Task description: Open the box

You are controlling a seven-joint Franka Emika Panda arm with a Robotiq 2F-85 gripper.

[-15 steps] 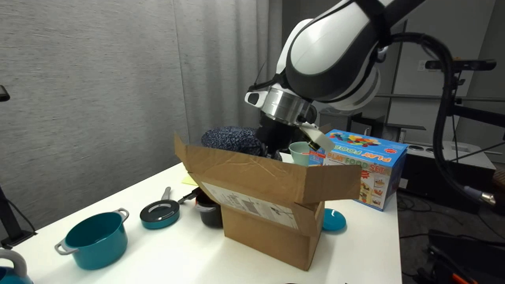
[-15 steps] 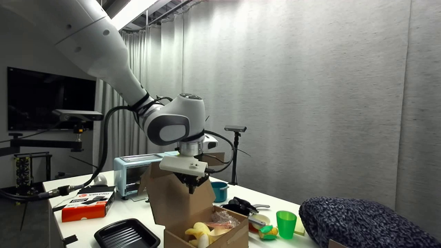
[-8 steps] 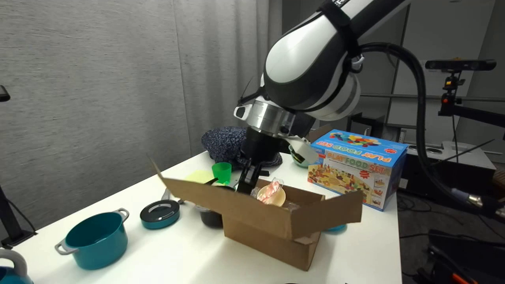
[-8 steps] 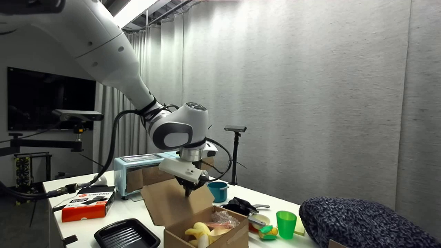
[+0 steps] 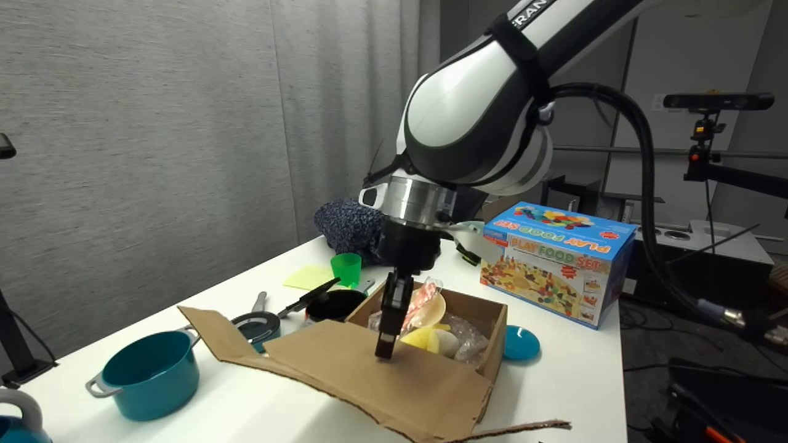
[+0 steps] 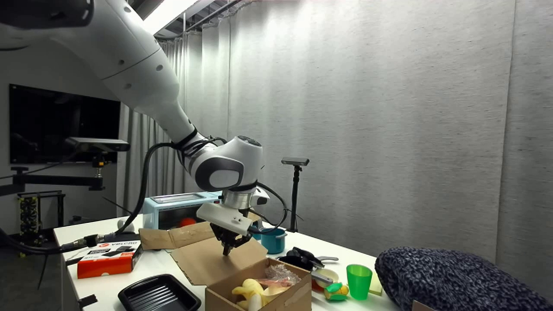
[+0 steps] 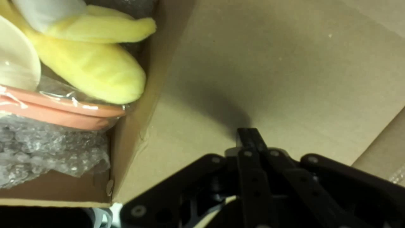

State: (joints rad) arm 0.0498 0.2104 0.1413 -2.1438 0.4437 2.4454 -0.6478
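Note:
The brown cardboard box (image 6: 220, 303) stands on the white table, its top open. Inside are a yellow plush banana (image 7: 95, 69), a cream bowl (image 7: 15, 57) and bubble wrap (image 7: 47, 142). Its large flap (image 5: 431, 387) is folded outward and lies nearly flat; it also shows in the wrist view (image 7: 284, 79). The flap's label is hidden from view. My gripper (image 5: 386, 349) is shut with nothing between its fingers. Its tips are at the flap's inner face, beside the box opening; whether they touch is hard to tell. It also shows in the wrist view (image 7: 250, 131).
A teal pot (image 5: 151, 375) and a black pan (image 5: 335, 304) stand near the flap. The blue toy box (image 5: 554, 264) stands behind the box. A black tray (image 6: 160, 293), a Velcro box (image 6: 110, 261), a light-blue toaster oven (image 6: 151, 214) and a green cup (image 6: 358, 280) are around.
My gripper has moved down and outward over the box's side. The large flap has swung from steeply raised to nearly flat, uncovering the contents in an exterior view.

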